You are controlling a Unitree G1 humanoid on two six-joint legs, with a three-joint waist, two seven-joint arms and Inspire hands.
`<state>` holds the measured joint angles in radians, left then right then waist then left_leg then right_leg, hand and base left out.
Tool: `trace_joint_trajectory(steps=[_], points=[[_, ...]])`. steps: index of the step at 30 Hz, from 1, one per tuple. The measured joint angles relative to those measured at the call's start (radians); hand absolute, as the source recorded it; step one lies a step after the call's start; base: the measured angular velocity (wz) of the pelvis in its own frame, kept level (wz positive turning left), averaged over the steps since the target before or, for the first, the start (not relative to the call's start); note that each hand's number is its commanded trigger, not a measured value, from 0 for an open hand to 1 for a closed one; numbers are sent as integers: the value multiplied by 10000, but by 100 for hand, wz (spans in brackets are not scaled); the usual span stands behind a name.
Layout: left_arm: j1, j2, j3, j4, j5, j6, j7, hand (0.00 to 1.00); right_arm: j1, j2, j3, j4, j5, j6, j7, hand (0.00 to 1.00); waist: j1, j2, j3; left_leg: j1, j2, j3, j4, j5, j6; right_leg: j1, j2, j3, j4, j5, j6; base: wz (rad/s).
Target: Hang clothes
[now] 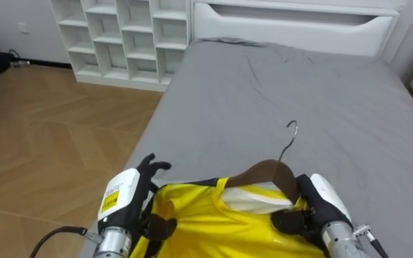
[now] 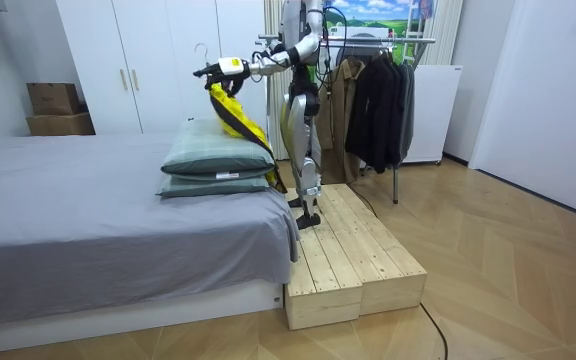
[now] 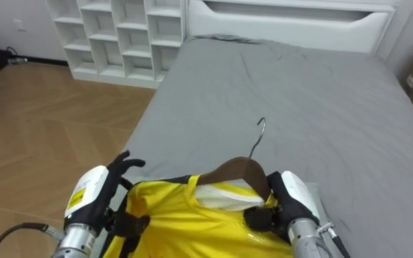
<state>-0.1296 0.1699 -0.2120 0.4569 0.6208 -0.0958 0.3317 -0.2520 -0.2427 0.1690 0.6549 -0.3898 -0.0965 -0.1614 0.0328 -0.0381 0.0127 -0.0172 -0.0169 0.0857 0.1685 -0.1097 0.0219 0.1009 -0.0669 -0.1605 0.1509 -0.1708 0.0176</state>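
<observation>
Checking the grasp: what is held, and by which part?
Yellow shirt on a wooden hanger; right robot hand grips the hanger's right arm, left robot hand at shirt's shoulder.

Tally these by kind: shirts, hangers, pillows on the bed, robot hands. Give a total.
Yellow shirt: 1
Wooden hanger: 1
Pillows: 2
Left robot hand and right robot hand: 2
Total: 6

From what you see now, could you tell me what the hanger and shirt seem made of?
Hanger: dark brown, smooth sheen, likely varnished wood; thin curved hook looks like bare metal. Shirt: bright yellow, soft folds, slight gloss, probably a synthetic fabric.
</observation>
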Motion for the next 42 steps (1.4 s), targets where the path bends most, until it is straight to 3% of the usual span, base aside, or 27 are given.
trace_joint_trajectory(steps=[3, 9, 20, 23, 33, 42], points=[[45, 0, 494, 369, 17, -43, -48, 0, 2, -66, -523, 3, -120, -6, 7, 100, -46, -1, 0, 5, -1, 18, 3, 1, 0, 29, -2, 85, -1, 0, 0, -2], [381, 128, 837, 475, 14, -38, -365, 0, 3, -825, -849, 6, -87, -5, 7, 100, -21, -10, 2, 73, 3, 78, -3, 0, 1, 9, -7, 111, 5, 0, 0, -2], [427, 129, 889, 1030, -7, -41, -629, 0, 4, -848, -850, 5, -83, -5, 8, 100, -53, -166, -5, 108, 22, 214, -5, 0, 1, -19, -4, 226, 21, -1, 1, -3], [427, 148, 923, 1395, -13, -50, -778, 0, 1, -849, -868, -12, -98, -5, 9, 100, -34, -267, -16, 107, 24, 215, -8, 0, 1, -21, -2, 219, 18, -3, 4, 0], [734, 317, 1226, 3006, -400, -54, -730, 0, 2, -864, -1115, -986, -84, 26, 9, 100, 22, -293, -16, 234, 60, 426, -89, -2, -1, -26, 18, 425, 34, -3, 4, -6], [1738, 336, 2744, 5074, -1167, 4, -481, 0, 285, -934, -1430, -3323, -152, 106, -1, 100, 68, -309, -87, 412, 67, 538, -185, -17, 10, 32, 29, 552, 42, 5, 10, -4]])
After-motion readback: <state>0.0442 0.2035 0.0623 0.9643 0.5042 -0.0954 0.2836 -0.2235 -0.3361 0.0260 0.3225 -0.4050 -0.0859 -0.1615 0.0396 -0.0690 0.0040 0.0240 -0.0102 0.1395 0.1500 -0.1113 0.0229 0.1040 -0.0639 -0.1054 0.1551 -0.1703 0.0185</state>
